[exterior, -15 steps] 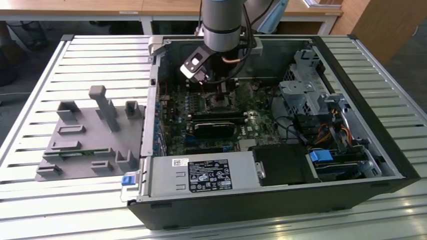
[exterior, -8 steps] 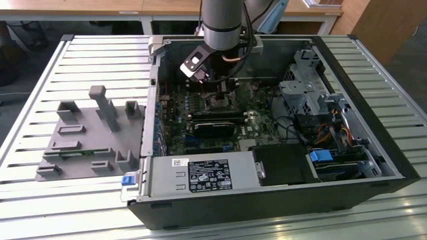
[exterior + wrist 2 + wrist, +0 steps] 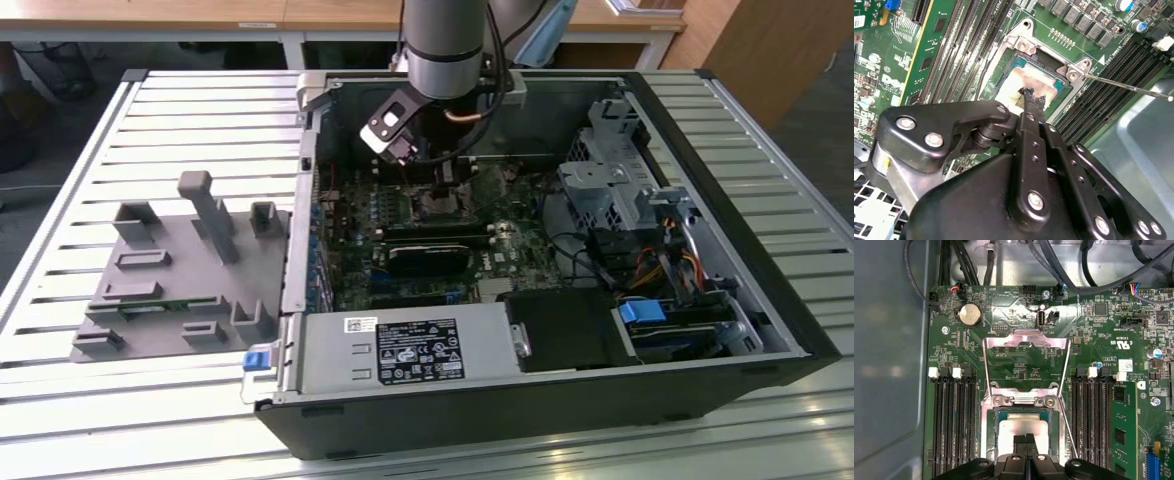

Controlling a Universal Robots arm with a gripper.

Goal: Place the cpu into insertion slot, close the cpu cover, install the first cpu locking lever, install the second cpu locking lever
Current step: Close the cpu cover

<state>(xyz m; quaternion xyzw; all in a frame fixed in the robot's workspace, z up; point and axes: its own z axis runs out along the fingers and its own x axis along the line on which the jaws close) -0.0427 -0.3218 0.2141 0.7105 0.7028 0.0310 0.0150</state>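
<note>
Tool (image 3: 1026,439) pinched closed, empty, tips over cpu (image 3: 1009,427) lying in insertion slot (image 3: 987,430); cpu cover (image 3: 1026,341) swung back, leaving access.

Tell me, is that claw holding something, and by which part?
Nothing is held. The gripper is shut and empty, its tips at the face of the cpu, which lies in the insertion slot.

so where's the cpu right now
In the first wrist view the cpu sits in the insertion slot, between the two banks of long black memory slots, with the gripper at its pale face.
</note>
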